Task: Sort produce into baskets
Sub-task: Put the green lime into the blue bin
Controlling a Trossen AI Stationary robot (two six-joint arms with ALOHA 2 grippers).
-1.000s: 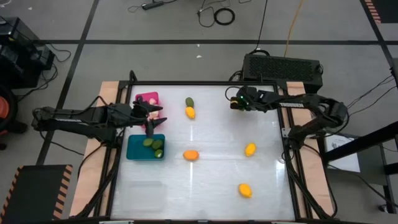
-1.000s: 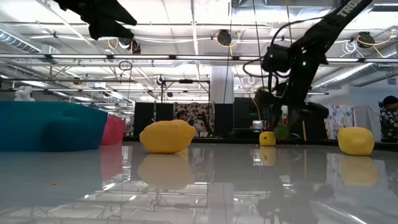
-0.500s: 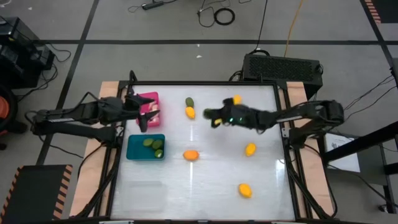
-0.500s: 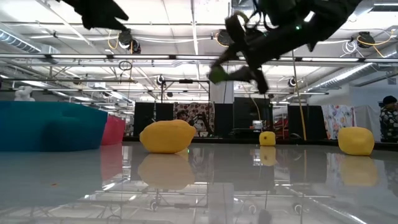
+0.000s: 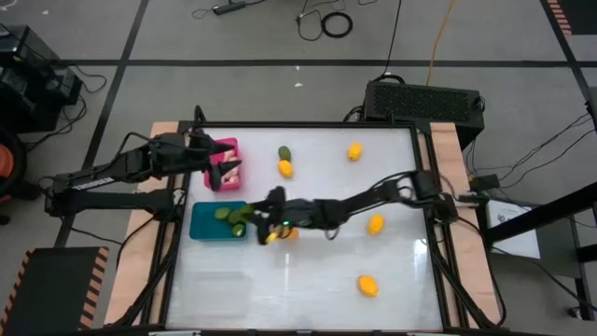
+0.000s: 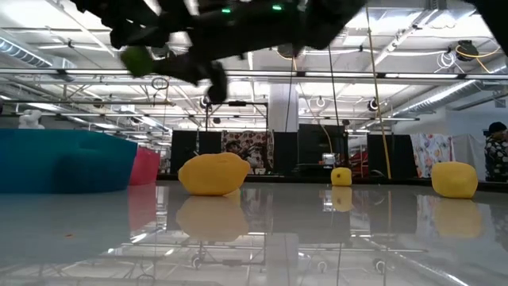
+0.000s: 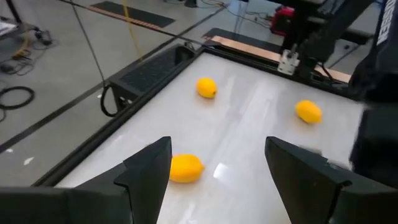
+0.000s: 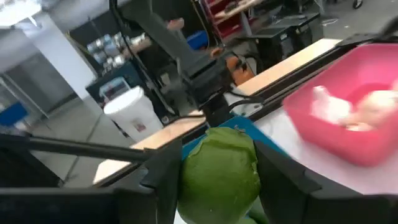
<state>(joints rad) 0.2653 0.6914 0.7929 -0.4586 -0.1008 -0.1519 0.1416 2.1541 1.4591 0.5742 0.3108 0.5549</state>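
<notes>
Right arm [image 5: 373, 198] now stretches across the table from the far right corner, where it was a second ago, over to the teal basket [image 5: 203, 224]; my right gripper [image 5: 254, 222] sits at that basket's right edge. Left arm barely moved and my left gripper [image 5: 220, 172] still hangs over the pink basket [image 5: 224, 149]. Yellow fruit at far right [image 5: 354, 151] is uncovered now, it was hidden by my right arm before.

Produce: green oval [image 8: 220, 167] is round, smooth, bright green, pinched between my right fingers [image 8: 160, 180], jaws about half apart and closed on its sides. Low view shows it as a small green blob [image 6: 136, 59] lifted well above the tabletop. Teal basket already has dark green ovals [image 5: 225, 215] inside. Pink basket [image 8: 348, 118] holds pale whitish bulbs [image 8: 360, 112].

Still on the table: green oval [image 5: 284, 153] touching a yellow-orange fruit [image 5: 285, 169] at the far middle, another fruit near the right [image 5: 375, 224], one near the front [image 5: 368, 286], one orange one [image 5: 289, 232] partly under my right arm. Left wrist view shows three yellow fruits [image 7: 185, 168] on the white surface.

Left jaws stand wide apart, nothing between them, touching nothing
</notes>
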